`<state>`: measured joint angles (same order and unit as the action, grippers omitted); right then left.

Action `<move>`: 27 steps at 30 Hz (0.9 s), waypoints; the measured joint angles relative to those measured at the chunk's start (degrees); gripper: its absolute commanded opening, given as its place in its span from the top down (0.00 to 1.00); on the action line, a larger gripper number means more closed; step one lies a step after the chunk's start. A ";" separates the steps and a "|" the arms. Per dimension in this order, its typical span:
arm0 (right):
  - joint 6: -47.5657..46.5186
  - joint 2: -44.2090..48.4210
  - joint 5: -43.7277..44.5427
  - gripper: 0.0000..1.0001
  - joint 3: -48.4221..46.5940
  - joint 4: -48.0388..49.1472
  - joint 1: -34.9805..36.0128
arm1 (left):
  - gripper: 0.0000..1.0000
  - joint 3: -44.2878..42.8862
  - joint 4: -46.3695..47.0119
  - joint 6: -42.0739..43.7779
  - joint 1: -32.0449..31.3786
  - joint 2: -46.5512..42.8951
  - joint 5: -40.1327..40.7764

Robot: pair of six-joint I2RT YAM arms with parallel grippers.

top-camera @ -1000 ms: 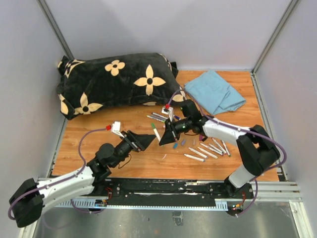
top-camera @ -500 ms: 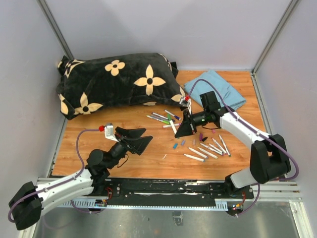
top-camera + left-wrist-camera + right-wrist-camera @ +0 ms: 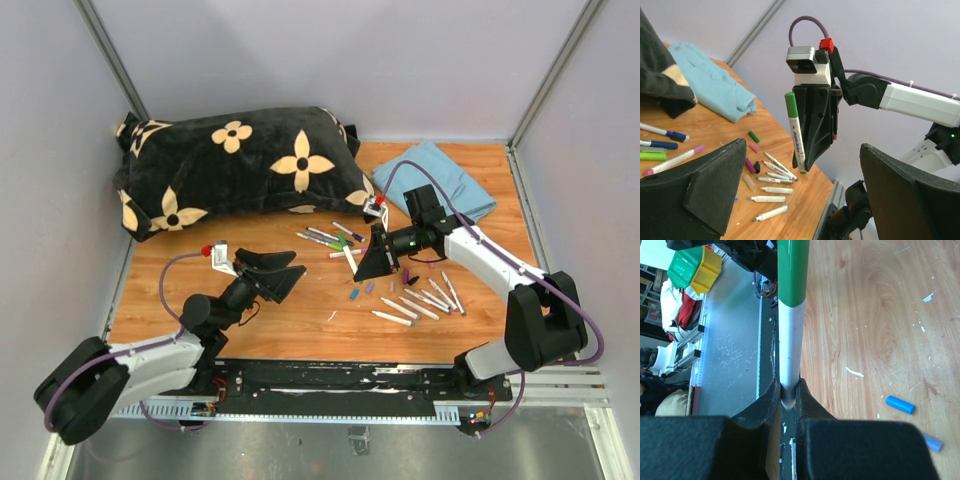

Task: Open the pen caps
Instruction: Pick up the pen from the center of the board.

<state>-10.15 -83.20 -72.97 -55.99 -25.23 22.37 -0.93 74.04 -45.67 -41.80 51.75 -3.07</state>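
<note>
Beyond right tool [image 3: 788, 390] tips: green cap [image 3: 792, 270] on clamped pen [image 3: 791, 345].

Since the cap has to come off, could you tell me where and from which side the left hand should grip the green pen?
Probably the green cap, the free end of the pen: the right hand pinches only the other tip, so the cap juts clear. The open left hand faces it; come straight ahead, one finger on each side.
</note>
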 measured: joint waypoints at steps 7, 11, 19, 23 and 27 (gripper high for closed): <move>0.02 0.00 -1.01 0.98 -0.20 -0.20 0.00 | 0.01 -0.07 12.90 -5.22 2.73 12.31 -6.78; 0.02 0.00 -1.75 0.98 -0.55 -0.28 0.00 | 0.04 -2.01 12.98 -5.40 2.75 14.97 -8.22; -0.02 0.00 -2.54 0.98 -0.63 -0.33 1.20 | 0.20 -7.89 12.79 -4.94 2.82 18.95 -10.45; -0.46 -0.02 -2.54 0.99 -0.70 -0.61 2.47 | 0.23 -11.72 12.59 -5.55 2.84 23.91 -11.41; -1.07 -0.02 -2.56 0.99 -0.85 -1.27 2.71 | 0.32 -13.53 11.45 -6.12 2.86 26.71 -11.63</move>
<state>-11.22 -83.22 -75.53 -56.84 -26.50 25.08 -14.46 85.49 -51.79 -38.94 78.46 -14.70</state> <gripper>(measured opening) 0.097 0.754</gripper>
